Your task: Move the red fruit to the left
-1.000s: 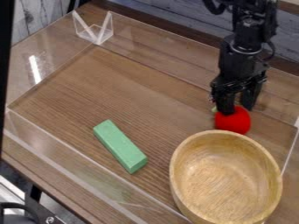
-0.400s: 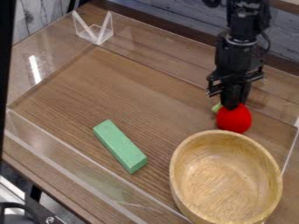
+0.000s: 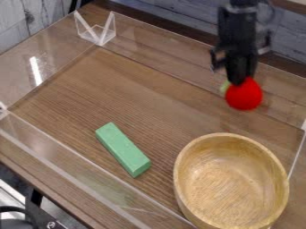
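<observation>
Now fingers (image 3: 230,79) grip red fruit (image 3: 245,95).

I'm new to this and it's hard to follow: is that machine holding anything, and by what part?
Yes, the red fruit; the tool seems to grip it by the upper part of its red body.

On the brown bench (image 3: 96,80), a pale wooden bowl (image 3: 231,182) sits near the front edge, a green rectangular block (image 3: 122,149) lies beside it, and a white wire-like object (image 3: 96,29) stands well apart.
</observation>
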`<control>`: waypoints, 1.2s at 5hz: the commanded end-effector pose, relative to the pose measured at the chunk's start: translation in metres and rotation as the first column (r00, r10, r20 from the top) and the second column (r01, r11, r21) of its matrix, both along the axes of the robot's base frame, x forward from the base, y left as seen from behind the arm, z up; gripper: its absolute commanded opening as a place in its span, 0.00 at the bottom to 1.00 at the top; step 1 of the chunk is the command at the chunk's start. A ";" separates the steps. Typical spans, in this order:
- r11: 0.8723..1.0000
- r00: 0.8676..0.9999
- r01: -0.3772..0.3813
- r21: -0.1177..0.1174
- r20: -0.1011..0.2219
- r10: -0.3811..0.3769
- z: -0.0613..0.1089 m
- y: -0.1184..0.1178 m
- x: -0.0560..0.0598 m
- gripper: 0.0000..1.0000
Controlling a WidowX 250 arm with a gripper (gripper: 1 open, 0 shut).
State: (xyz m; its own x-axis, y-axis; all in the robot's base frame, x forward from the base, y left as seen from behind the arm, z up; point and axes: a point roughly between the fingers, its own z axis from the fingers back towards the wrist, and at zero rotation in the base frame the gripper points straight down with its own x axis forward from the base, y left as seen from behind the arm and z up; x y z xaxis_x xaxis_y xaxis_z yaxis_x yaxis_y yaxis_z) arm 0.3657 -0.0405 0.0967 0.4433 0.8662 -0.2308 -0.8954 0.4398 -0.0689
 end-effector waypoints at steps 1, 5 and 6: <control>0.999 0.994 -0.030 -0.022 0.108 0.032 0.048 0.035 0.007 0.00; 0.998 0.986 -0.053 0.043 0.163 0.045 0.023 0.127 0.001 0.00; 0.997 0.983 -0.037 0.074 0.182 0.023 0.002 0.133 0.004 0.00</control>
